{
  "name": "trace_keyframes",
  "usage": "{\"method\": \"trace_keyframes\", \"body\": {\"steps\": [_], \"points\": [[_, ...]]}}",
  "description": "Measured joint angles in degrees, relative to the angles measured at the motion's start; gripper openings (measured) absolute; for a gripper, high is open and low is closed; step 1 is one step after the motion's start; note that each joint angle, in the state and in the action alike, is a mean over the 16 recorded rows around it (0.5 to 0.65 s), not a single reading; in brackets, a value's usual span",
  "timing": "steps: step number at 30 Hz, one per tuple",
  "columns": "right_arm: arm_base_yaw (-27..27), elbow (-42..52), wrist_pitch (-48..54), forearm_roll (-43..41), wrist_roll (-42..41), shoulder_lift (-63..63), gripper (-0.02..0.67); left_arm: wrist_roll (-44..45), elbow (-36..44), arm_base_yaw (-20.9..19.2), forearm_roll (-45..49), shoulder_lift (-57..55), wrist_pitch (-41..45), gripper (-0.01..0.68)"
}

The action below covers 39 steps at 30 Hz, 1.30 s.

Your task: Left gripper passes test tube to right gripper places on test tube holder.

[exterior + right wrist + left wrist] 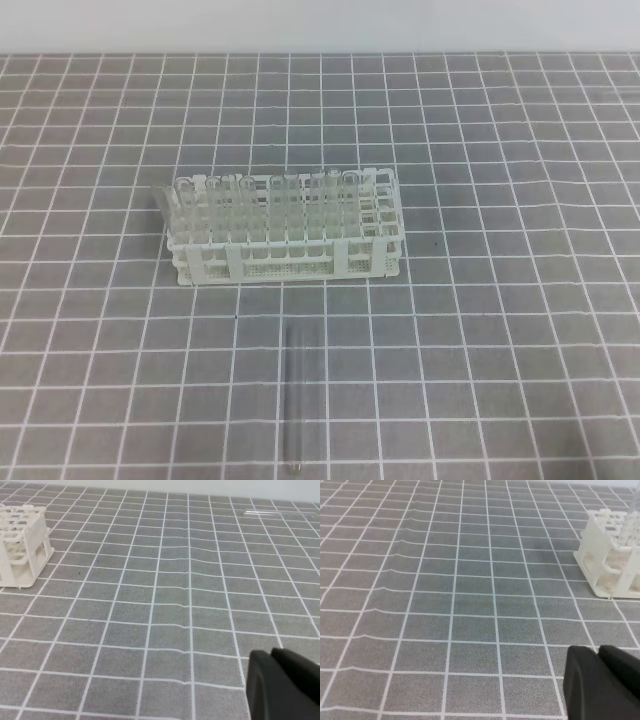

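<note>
I see one rack (285,232) on the grey gridded mat (520,300), white, with rows of square holes, and one loose tube (296,398) lying flat on the mat in front of it, well apart from it, its length running toward the rack. Inside the rack stand several clear tubes (250,205), upright, filling the left and middle holes; I cannot count them exactly, and the holes at the right end look bare. My left gripper (598,680) shows only as a black tip at the lower right corner of my left wrist view, its jaws pressed together with nothing between them, off the mat's surface and away from the rack's corner. My right gripper (272,685) sits likewise at the lower right of my right wrist view, jaws closed on nothing. Neither gripper touches the loose tube.
</note>
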State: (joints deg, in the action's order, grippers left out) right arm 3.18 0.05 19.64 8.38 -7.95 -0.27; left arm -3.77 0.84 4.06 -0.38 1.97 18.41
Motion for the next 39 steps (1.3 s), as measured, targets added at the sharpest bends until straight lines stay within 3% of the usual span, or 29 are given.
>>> {"method": "trace_keyframes", "body": {"steps": [39], "points": [[0.0,-0.1,0.0,0.0,0.0,0.0,-0.013,0.0,-0.4,0.0,0.5,-1.0,-2.0,0.018]]}}
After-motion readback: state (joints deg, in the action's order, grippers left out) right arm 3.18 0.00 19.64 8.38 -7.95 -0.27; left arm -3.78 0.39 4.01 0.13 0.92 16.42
